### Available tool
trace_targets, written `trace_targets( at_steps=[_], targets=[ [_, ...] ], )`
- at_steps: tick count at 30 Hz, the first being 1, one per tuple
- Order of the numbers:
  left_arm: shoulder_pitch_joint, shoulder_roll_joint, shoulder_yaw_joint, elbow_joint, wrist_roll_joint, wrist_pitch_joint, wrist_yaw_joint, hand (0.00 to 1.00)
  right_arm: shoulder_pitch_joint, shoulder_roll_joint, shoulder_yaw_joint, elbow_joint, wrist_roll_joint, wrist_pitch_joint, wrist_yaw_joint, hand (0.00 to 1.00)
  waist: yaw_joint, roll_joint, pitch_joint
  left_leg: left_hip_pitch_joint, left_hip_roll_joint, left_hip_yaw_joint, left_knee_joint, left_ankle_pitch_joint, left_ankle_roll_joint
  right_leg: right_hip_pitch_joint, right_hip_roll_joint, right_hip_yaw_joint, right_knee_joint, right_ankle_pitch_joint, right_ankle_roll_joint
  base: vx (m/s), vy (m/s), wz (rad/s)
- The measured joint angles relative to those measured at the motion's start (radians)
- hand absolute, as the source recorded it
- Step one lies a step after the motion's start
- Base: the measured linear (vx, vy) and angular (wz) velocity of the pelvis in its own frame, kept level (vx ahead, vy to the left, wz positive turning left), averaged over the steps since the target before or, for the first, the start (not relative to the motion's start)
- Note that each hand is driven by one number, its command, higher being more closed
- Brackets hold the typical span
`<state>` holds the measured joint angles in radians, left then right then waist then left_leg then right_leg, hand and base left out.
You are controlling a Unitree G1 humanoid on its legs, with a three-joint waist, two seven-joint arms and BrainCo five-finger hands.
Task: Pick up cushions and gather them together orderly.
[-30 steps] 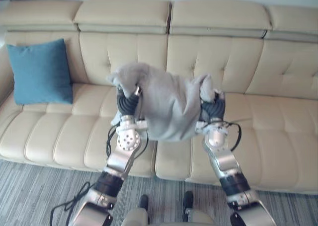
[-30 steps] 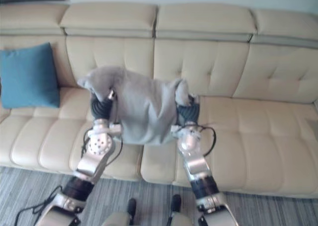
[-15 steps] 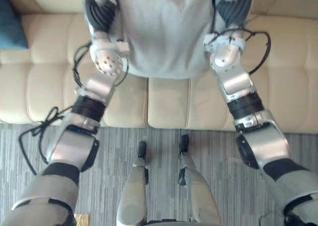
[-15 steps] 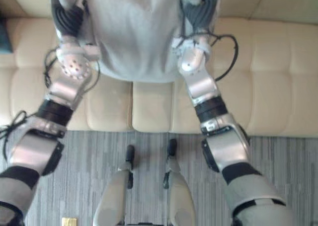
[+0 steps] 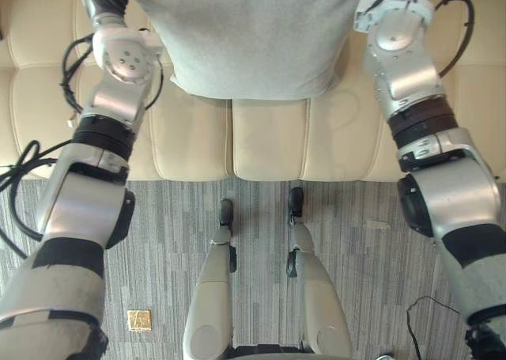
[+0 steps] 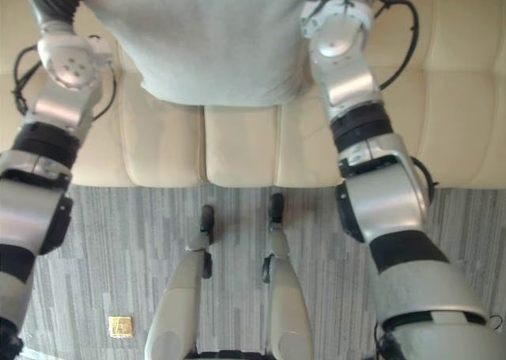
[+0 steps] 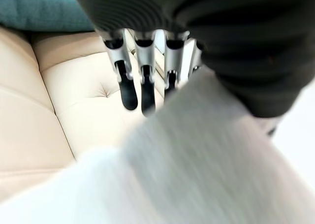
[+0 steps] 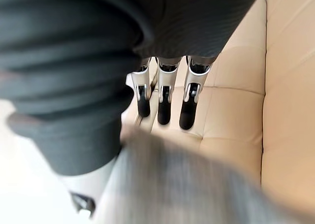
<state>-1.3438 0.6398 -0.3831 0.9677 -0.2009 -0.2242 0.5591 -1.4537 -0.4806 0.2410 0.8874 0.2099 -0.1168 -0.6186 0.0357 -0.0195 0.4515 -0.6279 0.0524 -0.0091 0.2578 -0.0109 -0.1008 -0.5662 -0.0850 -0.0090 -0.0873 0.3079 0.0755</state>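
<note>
Nearby, the grey cushion [image 5: 253,36] hangs between both arms, over the front of the sofa [image 5: 269,146]. The left hand [image 7: 142,81] and right hand [image 8: 165,98] each have the cushion against the palm. Their fingers are almost straight, side by side, tips poking past it and touching nothing. Farther off, a blue cushion [image 7: 39,7] sits on the sofa.

You see a plain light grey cushion [image 5: 253,36] and a cream sofa [image 5: 269,142] whose surface is divided into stitched squares; the left wrist view shows also a teal cushion [image 7: 39,7]. The floor [image 5: 364,241] is a carpet of thin grey stripes, with one small golden square [image 5: 139,320]. The left hand [image 7: 143,71] and the right hand [image 8: 165,93] are silver with dark tips and dark ribbed covers.
</note>
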Motion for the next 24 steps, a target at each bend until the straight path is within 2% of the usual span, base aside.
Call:
trace_targets(
  at_steps=[4,6,8,11,14,16,20,21,22,24],
  targets=[
    [0.001,0.056,0.038,-0.002,-0.024,0.000,-0.035,0.00,0.024,-0.082,-0.003,-0.001,0.093,-0.012,0.041,0.00,-0.001,0.001,0.000,0.000,0.000,0.001,0.007,0.003,-0.004,0.001,0.000,0.000,0.000,0.001,-0.001,-0.05,-0.014,-0.02],
    [0.020,0.069,0.092,-0.013,-0.068,0.001,-0.038,0.00,0.056,-0.133,-0.021,-0.004,0.146,-0.012,0.064,0.00,-0.002,0.001,0.000,0.007,-0.001,-0.001,0.007,0.004,-0.004,0.010,-0.001,-0.002,0.000,0.002,-0.002,-0.04,-0.002,0.03],
    [0.108,0.084,0.194,-0.031,-0.173,-0.002,-0.039,0.00,0.142,-0.196,-0.049,-0.010,0.209,-0.010,0.106,0.00,-0.003,0.004,0.002,0.040,-0.003,-0.004,-0.003,0.003,-0.003,0.040,-0.002,-0.002,0.000,0.001,-0.001,0.00,0.000,0.00],
    [0.208,0.099,0.271,-0.033,-0.236,-0.002,-0.045,0.00,0.225,-0.227,-0.049,-0.029,0.244,-0.009,0.151,0.00,-0.006,0.004,0.002,0.075,-0.007,-0.005,-0.018,0.004,-0.002,0.070,-0.004,-0.004,0.000,-0.009,-0.001,-0.01,-0.007,0.01],
    [0.327,0.100,0.314,-0.084,-0.267,-0.004,-0.075,0.00,0.343,-0.230,-0.048,-0.157,0.243,-0.013,0.198,0.00,-0.013,0.004,0.002,0.109,-0.009,-0.012,-0.031,0.006,-0.002,0.101,-0.006,-0.010,0.000,-0.025,-0.008,-0.02,-0.025,0.07],
    [0.431,0.086,0.350,-0.182,-0.281,-0.011,-0.091,0.00,0.448,-0.223,-0.067,-0.256,0.241,-0.025,0.219,0.00,-0.019,0.004,0.002,0.127,-0.011,-0.021,-0.035,0.006,-0.002,0.122,-0.006,-0.014,0.000,-0.037,-0.017,-0.02,-0.018,0.13],
    [0.718,-0.041,0.432,-0.386,-0.268,-0.031,-0.107,0.00,0.747,-0.100,-0.192,-0.435,0.196,-0.051,0.240,0.00,-0.021,0.003,0.002,0.183,-0.014,-0.030,-0.064,0.007,-0.001,0.170,-0.011,-0.027,0.000,-0.056,-0.023,0.00,-0.003,0.08],
    [0.822,-0.117,0.443,-0.434,-0.231,-0.031,-0.114,0.00,0.852,-0.034,-0.236,-0.464,0.155,-0.052,0.254,0.00,-0.021,0.003,0.002,0.195,-0.017,-0.032,-0.070,0.007,-0.001,0.181,-0.012,-0.034,0.000,-0.063,-0.020,0.01,0.002,0.06],
    [0.864,-0.152,0.443,-0.454,-0.218,-0.031,-0.117,0.00,0.898,-0.002,-0.256,-0.481,0.139,-0.051,0.256,0.00,-0.021,0.003,0.002,0.200,-0.018,-0.033,-0.072,0.006,-0.001,0.186,-0.013,-0.035,0.000,-0.066,-0.019,0.02,0.006,0.08],
    [1.019,-0.308,0.441,-0.505,-0.167,-0.018,-0.152,0.00,1.055,0.135,-0.323,-0.526,0.091,-0.050,0.267,0.00,-0.024,0.003,0.002,0.226,-0.021,-0.037,-0.081,0.004,0.002,0.212,-0.017,-0.039,0.000,-0.076,-0.021,0.04,0.014,0.07]
  ],
)
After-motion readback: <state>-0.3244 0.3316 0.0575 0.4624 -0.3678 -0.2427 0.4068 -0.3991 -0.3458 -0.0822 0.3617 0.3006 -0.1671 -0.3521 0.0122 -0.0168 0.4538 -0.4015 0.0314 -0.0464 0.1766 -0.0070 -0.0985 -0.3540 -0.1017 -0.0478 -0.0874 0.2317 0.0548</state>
